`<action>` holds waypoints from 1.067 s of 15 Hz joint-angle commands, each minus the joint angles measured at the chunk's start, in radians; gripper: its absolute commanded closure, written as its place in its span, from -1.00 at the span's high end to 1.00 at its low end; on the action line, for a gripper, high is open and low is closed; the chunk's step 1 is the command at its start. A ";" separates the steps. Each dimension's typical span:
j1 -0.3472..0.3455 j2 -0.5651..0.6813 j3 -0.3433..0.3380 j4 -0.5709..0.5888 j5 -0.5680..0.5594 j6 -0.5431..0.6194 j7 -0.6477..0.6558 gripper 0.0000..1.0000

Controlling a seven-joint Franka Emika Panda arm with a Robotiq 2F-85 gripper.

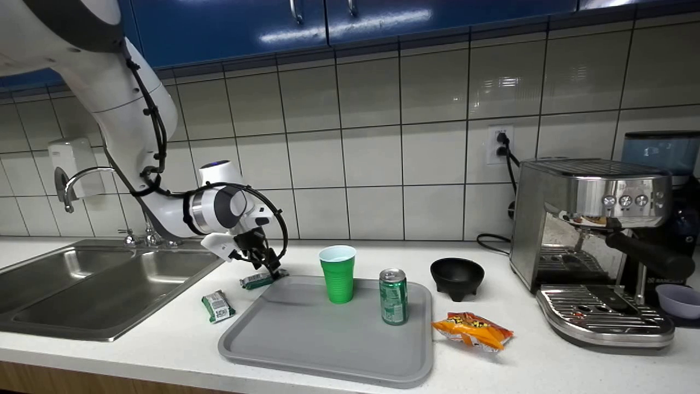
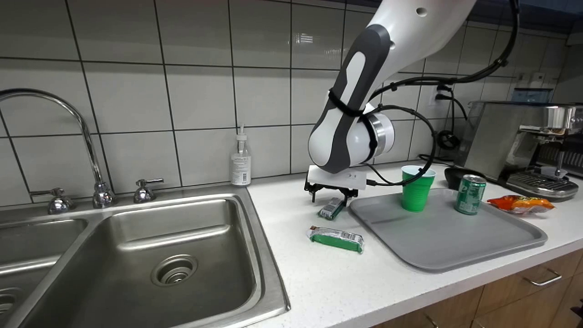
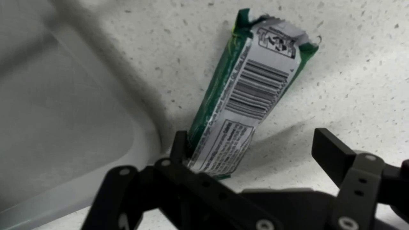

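Note:
My gripper (image 3: 252, 139) is open and low over the counter, its fingers on either side of a green-and-white wrapped bar (image 3: 247, 95). The bar lies barcode side up, close to the left finger in the wrist view; I cannot tell if they touch. The right finger stands well apart from it. The gripper (image 2: 329, 200) and this bar (image 2: 332, 208) also show in an exterior view, beside the corner of the grey tray (image 2: 446, 250). A second green-and-white bar (image 1: 218, 306) lies on the counter nearer the front, and it shows in both exterior views (image 2: 337, 239).
A green cup (image 1: 338, 279) and a green can (image 1: 393, 298) stand upright on the tray. A black bowl (image 1: 457, 278), an orange snack bag (image 1: 473, 330) and a coffee machine (image 1: 590, 219) are beyond it. A sink (image 2: 182, 246) and soap bottle (image 2: 240, 164) are on the opposite side.

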 commanded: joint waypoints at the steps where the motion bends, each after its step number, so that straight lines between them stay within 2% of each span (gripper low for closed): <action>1: 0.015 0.025 -0.011 0.041 0.006 -0.022 0.032 1.00; 16: 0.013 0.034 -0.005 0.060 0.010 -0.026 0.048 1.00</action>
